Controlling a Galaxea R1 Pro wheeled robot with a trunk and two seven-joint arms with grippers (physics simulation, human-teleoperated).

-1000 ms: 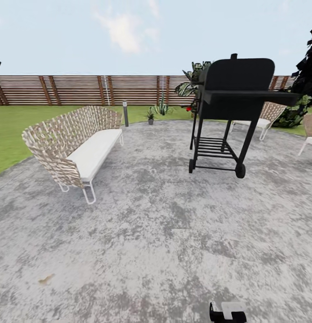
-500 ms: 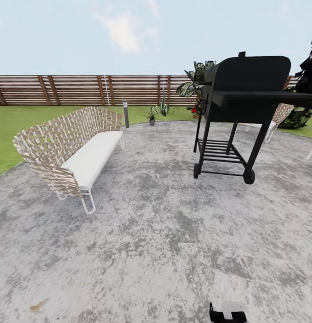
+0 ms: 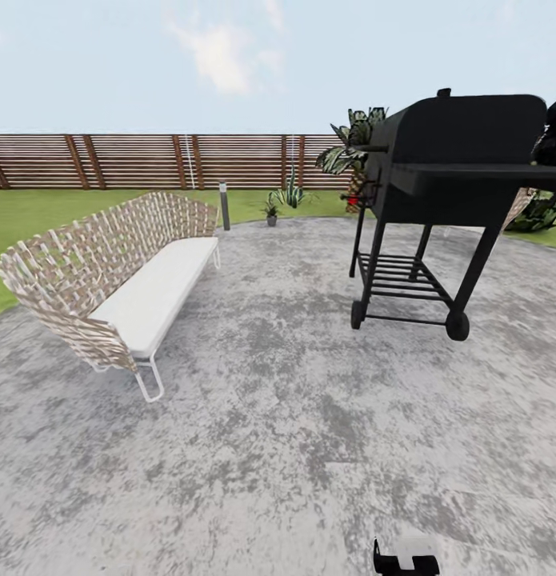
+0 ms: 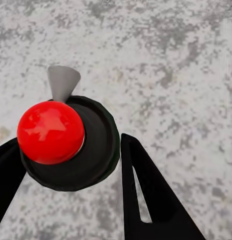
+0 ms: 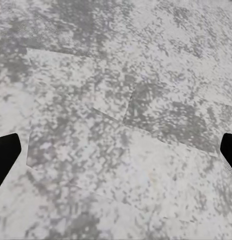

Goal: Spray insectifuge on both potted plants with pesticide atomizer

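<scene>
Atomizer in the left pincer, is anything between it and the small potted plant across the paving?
Nothing visible: from the atomizer, bare paving runs to the plant, bench left of that lane, grill right.

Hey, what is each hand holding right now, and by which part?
Left hand grips the red-topped black atomizer around its black body, below the red ball. Right hand is open, holding nothing.
</scene>
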